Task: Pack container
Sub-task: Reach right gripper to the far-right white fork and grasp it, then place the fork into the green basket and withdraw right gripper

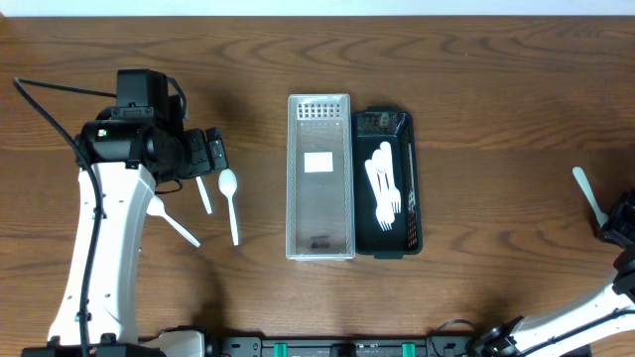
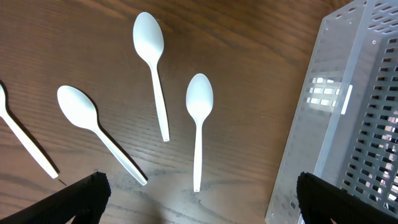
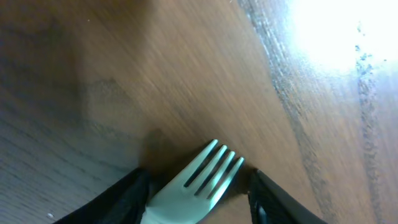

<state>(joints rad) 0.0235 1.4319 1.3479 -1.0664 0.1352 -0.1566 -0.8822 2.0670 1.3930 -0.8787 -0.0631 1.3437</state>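
Note:
Three white plastic spoons (image 2: 199, 99) (image 2: 149, 43) (image 2: 78, 109) lie on the wooden table, left of the clear perforated container (image 1: 319, 238). My left gripper (image 2: 199, 208) is open and empty, hovering above the spoons; it also shows in the overhead view (image 1: 213, 154). The black container (image 1: 411, 198) beside the clear one holds several white forks (image 1: 382, 188). My right gripper (image 3: 198, 202) at the far right edge is closing on a white fork (image 3: 199, 183), tines showing between the fingers. The fork's handle (image 1: 588, 193) sticks out in the overhead view.
The end of a fourth white utensil (image 2: 25, 146) lies at the left edge of the left wrist view. The clear container holds a white label (image 1: 318, 163) and a small dark item (image 1: 319, 241). The left arm's white link (image 1: 99, 258) crosses the table's left side.

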